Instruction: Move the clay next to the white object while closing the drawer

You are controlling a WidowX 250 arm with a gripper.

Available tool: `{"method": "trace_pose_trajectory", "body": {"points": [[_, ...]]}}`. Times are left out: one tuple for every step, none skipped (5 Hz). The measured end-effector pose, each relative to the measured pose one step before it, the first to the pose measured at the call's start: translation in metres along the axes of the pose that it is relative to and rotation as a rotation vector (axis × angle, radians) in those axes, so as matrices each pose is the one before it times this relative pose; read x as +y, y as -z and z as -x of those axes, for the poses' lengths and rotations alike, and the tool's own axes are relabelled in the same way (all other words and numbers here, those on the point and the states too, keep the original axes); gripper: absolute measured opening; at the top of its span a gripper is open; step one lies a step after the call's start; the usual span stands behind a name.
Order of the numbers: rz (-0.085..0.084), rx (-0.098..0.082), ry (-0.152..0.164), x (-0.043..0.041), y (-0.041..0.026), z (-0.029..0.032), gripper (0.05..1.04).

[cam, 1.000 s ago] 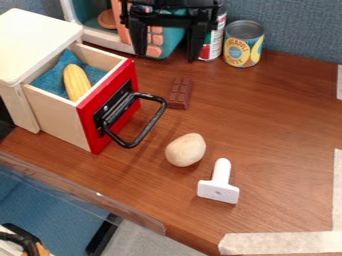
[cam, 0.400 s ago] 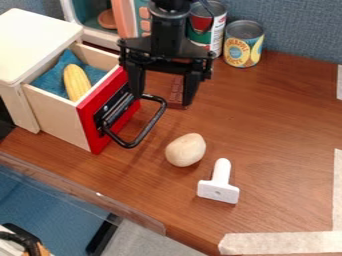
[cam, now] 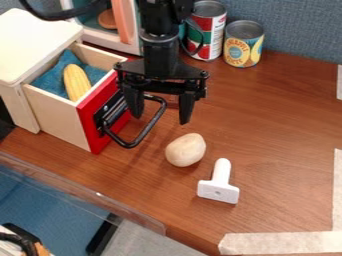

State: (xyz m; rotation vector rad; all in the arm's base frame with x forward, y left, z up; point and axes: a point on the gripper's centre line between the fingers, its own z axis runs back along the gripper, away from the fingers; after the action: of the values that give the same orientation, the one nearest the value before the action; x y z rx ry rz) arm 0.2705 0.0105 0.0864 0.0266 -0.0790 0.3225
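My gripper (cam: 160, 119) hangs open above the drawer's black handle and the table, with nothing held between its fingers. Below and slightly right of it, the beige lump of clay (cam: 186, 150) rests on the wooden table. A white T-shaped object (cam: 219, 184) lies just below and right of the clay, with a small gap between them. At the left, the red-fronted drawer (cam: 87, 118) is pulled out of its cream cabinet (cam: 37, 42). Inside it are a yellow corn cob and a blue cloth.
Two cans, one red and green (cam: 208, 31) and one with a yellow label (cam: 243, 44), stand at the back. A chocolate bar is mostly hidden behind the gripper. Pale tape (cam: 287, 243) marks the table's front right, and a clear ledge (cam: 87, 189) runs along the front left.
From the back of the table, the gripper has come forward and down, closer to the clay and the drawer handle. Drawer, clay and white object have stayed put.
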Motion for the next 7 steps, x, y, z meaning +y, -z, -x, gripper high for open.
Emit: {"method": "trace_pose_trajectory", "body": {"points": [[0.0296,0.0083,0.0011,0.00053,0.00846,-0.00096,1.000],[0.0355,0.0259,0.0003,0.00266,0.01269,0.00120,1.000],[0.0265,0.0127,0.0023,-0.00220,0.00950,0.00019,1.000],[0.0215,-0.0042,-0.0062,-0.00298,0.00394,-0.00177,1.000],[0.0314,-0.0138,-0.0181,-0.00065,0.00386,-0.00148,1.000],[0.0196,0.0082,-0.0059,-0.00202,0.00469,0.00004,1.000],[-0.0050,0.0021,-0.0098,0.00111,0.00550,-0.00149,1.000]]}}
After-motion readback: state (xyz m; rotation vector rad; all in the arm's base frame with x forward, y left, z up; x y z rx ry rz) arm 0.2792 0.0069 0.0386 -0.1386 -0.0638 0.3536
